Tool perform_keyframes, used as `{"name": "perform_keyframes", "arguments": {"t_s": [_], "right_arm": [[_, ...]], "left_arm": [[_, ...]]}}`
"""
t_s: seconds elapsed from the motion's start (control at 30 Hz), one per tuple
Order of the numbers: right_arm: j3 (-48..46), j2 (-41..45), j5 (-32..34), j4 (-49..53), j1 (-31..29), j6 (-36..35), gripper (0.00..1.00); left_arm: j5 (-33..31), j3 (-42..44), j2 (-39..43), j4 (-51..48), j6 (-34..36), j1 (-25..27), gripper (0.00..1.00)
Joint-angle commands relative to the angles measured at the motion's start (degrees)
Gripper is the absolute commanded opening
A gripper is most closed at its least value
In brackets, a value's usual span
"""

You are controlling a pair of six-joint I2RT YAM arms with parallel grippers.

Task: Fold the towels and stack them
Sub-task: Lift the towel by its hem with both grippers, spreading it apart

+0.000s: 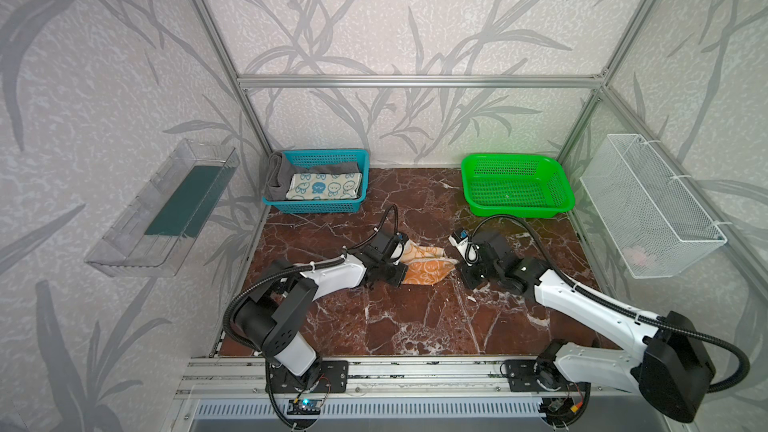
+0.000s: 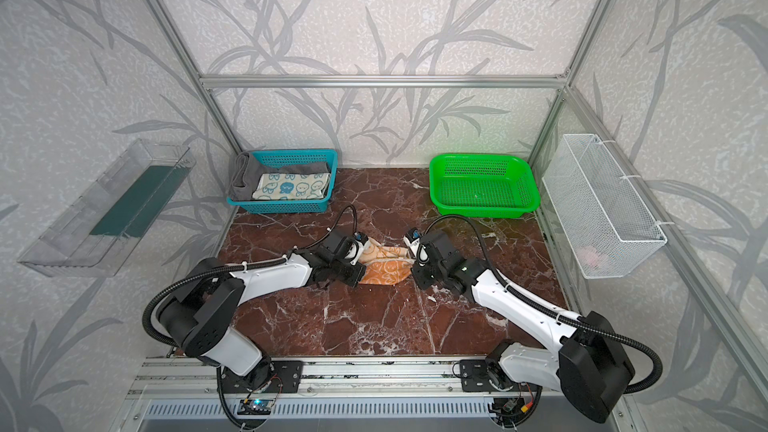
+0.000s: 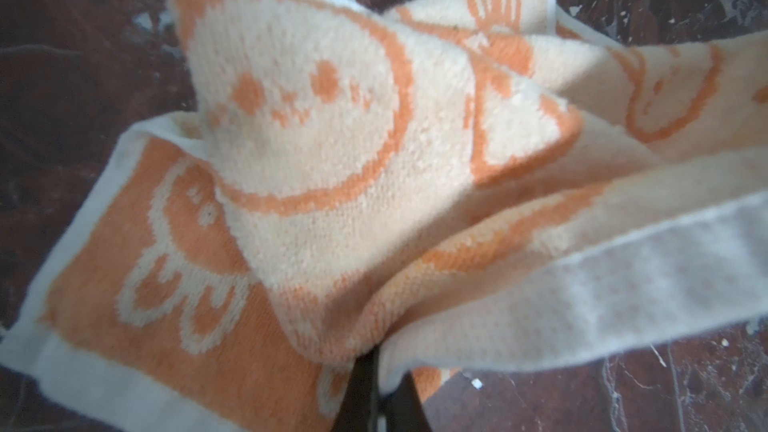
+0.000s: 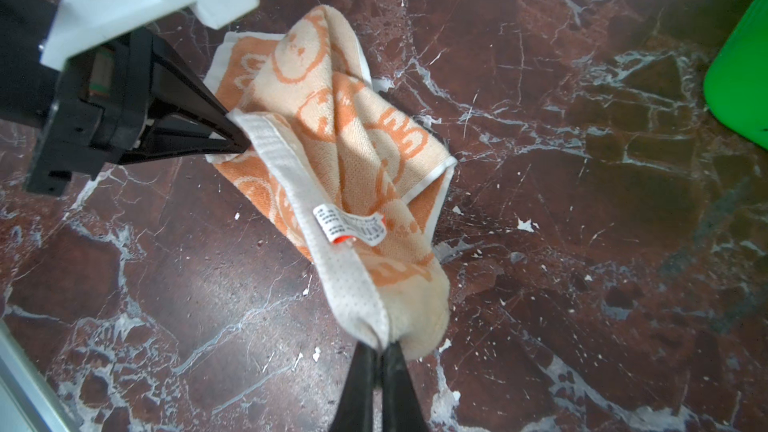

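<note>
The orange towel (image 4: 357,126) bears cream bunnies — the cream towel (image 1: 324,189) blue ones; grey towel (image 1: 277,172) plain.

The orange-and-cream bunny-printed terry towel (image 1: 426,271) hangs bunched and partly lifted between both grippers over the middle of the table. Inside the teal plastic basket (image 1: 320,206), the folded blue-and-cream bunny towel (image 1: 324,187) rests on the plain dark grey towel (image 1: 277,174), which drapes over the rim.

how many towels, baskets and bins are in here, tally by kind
towels: 3 (grey towel, blue towel, orange towel)
plastic baskets: 2 (blue basket, green basket)
wire basket: 1
clear bin: 1
total: 7
</note>
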State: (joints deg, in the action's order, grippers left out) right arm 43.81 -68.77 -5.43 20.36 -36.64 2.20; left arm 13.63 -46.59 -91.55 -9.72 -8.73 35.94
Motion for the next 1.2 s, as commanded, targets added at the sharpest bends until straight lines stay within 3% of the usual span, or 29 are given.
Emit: {"name": "perform_keyframes", "arguments": {"t_s": [0.0, 0.3, 0.63, 0.8, 0.97, 1.17], "right_arm": [[5.4, 1.1, -6.6, 4.1, 2.7, -5.3, 0.00], [22.7, 0.4, -10.6, 11.8, 10.3, -17.1, 0.00], [39.8, 6.9, -18.2, 23.3, 11.6, -24.7, 0.00], [42.7, 14.0, -23.7, 27.3, 11.6, -25.1, 0.00], [46.6, 19.2, -27.3, 31.2, 11.6, -24.6, 0.00], [48.4, 21.5, -27.7, 30.6, 11.6, -21.7, 0.00]], "left_arm": [[0.9, -5.4, 4.2, -7.3, 5.2, -0.3, 0.00], [-5.7, -21.9, 15.2, -17.1, 19.1, -1.2, 0.00], [-7.3, -41.1, 24.9, -27.8, 30.5, -0.6, 0.00], [-1.8, -42.3, 33.6, -28.6, 35.4, 0.6, 0.00], [5.5, -45.2, 39.2, -30.3, 34.8, 1.1, 0.00], [6.5, -47.1, 41.3, -32.2, 34.9, 1.1, 0.00]]}}
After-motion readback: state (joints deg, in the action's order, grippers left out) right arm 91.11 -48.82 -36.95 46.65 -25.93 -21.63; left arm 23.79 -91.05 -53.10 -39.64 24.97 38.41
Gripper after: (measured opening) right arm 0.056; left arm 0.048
